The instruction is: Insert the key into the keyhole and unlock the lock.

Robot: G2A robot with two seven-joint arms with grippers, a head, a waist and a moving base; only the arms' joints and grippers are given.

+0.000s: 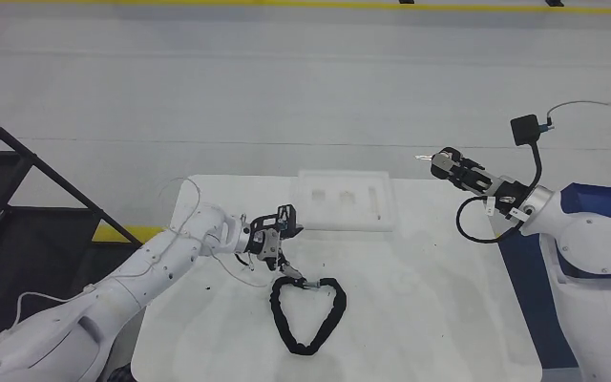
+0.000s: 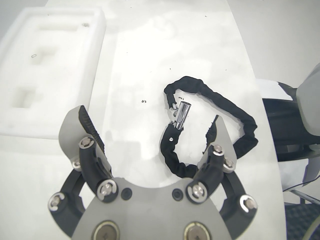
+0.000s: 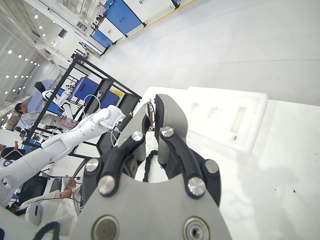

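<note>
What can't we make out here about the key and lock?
- Keyhole: too small to see on the lock cylinder, left wrist and top views.
- Blade of the key: covered by the fingers of the right hand, right wrist view; a tiny sliver, top view.
- chain: part of the loop sits behind a finger of the left hand, left wrist view.

pale floor (image 1: 286, 86), yellow line (image 1: 382, 6), blue panels (image 3: 122, 13), black rack (image 3: 110, 79), ceiling lights (image 3: 10, 51)

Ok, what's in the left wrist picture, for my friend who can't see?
An open gripper hangs over a white table, with a black covered chain and its silver lock lying in a loop in front of it. A white foam tray sits to one side.
</note>
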